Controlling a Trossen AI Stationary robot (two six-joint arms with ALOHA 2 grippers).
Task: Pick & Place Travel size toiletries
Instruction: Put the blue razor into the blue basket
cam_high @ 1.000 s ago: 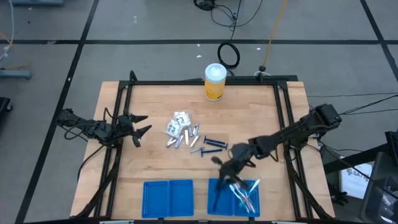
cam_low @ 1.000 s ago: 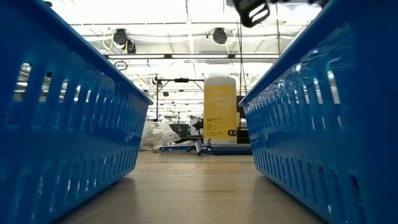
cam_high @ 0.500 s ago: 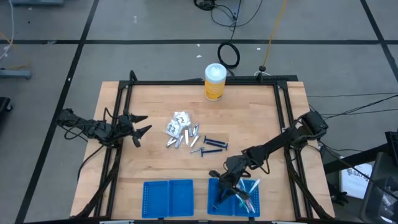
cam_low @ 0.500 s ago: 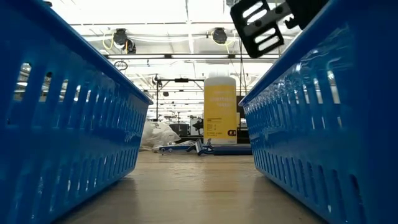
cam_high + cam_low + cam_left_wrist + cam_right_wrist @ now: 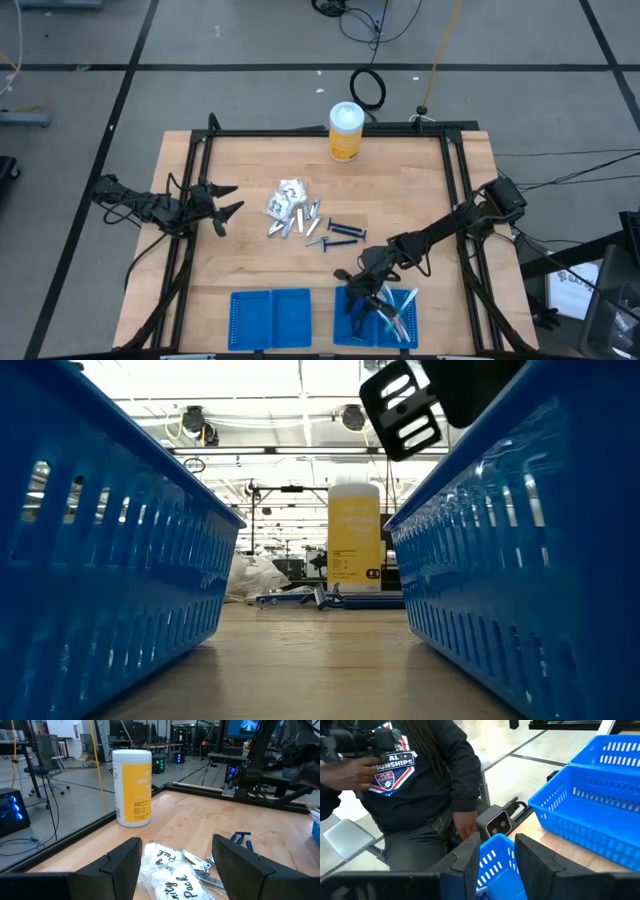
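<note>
The travel size toiletries lie loose at the table's middle: white packets and silver tubes (image 5: pixel 288 212) in a heap, with slim blue sticks (image 5: pixel 340 233) beside them. The packets (image 5: pixel 165 875) show close in the left wrist view. Pale wrapped brushes (image 5: pixel 400 310) lie in the right blue tray (image 5: pixel 343 318). My right gripper (image 5: pixel 358 297) hangs over that tray's far left part. Its fingers stand apart in the right wrist view (image 5: pixel 497 855), with nothing between them. My left gripper (image 5: pixel 228 207) waits open at the table's left edge, pointing level at the heap.
A second blue tray (image 5: pixel 270 318) stands left of the first, along the near edge. A yellow canister (image 5: pixel 345 132) with a white lid stands at the far edge. A seated person (image 5: pixel 420 785) is just beyond the near edge. Bare wood lies between the heap and the trays.
My right gripper has gone down and toward the near edge, from above the tray's far rim to low over the tray. In the low view it has dropped further into the picture. The left arm and the heap have kept still.
</note>
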